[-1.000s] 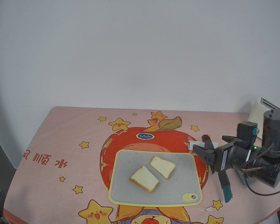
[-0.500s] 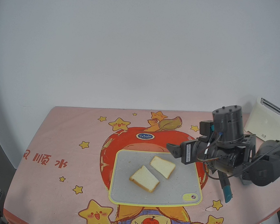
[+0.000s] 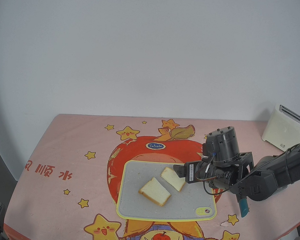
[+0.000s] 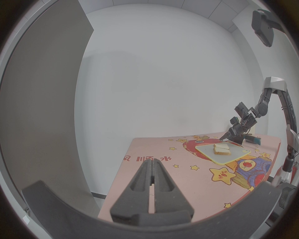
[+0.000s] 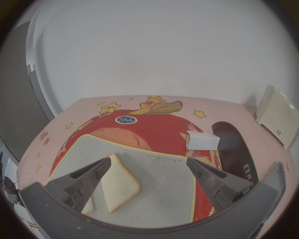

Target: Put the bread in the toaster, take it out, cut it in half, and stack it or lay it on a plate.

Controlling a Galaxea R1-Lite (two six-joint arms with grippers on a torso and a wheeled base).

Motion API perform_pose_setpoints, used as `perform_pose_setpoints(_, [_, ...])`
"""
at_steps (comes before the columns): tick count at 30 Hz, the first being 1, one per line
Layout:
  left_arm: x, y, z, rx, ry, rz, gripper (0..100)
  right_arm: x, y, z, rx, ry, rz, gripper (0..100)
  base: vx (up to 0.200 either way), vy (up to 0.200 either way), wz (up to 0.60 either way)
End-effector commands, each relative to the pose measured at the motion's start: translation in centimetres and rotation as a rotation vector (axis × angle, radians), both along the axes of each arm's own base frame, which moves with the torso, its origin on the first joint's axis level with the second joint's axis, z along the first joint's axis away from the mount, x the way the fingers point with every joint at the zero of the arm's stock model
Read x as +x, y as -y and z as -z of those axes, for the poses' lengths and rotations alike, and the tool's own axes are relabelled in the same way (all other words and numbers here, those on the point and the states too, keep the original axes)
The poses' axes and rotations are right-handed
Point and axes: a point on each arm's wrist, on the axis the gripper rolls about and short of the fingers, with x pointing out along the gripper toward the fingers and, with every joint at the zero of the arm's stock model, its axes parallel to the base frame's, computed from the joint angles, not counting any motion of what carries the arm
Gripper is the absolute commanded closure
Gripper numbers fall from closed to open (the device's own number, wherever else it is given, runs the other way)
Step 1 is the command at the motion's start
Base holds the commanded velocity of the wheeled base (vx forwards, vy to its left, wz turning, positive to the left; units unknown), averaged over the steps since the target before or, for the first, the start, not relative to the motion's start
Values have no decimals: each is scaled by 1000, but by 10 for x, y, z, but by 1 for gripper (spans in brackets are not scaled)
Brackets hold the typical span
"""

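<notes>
Fingers of the right gripper (image 5: 146, 164) stand wide apart, empty, 1 fingertip at the edge of the far bread half (image 3: 174, 178); contact unclear. 2 halves lie on the cutting board (image 3: 184, 206) at frame centre, the near bread half (image 3: 155, 191) lower left. Its arm stretches in low from the right edge; 1 second ago that gripper hung right of the board. Elsewhere the left gripper (image 4: 151, 186) is closed.

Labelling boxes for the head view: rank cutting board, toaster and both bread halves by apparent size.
Cutting board
Toaster, though farther away
Then the near bread half and far bread half, too alike to rank
</notes>
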Motion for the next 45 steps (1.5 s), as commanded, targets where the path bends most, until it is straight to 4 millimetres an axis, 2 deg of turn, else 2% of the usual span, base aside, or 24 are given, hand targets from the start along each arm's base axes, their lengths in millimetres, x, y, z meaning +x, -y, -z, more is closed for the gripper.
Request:
perform_pose_setpoints(1, [0,0,5,0,-3,0,100,-1,1,7,-19,-18,0,0,0,0,0])
perform_pose_setpoints(42, [0,0,5,0,-3,0,100,-9,-1,20,-73,-42,5,0,0,0,0])
perform_pose_setpoints(43, [0,0,5,0,-3,0,100,-9,-2,20,-71,-39,6,100,0,0,0])
perform_pose_setpoints(45, [0,0,5,0,-3,0,100,-10,-1,20,-74,-43,5,100,0,0,0])
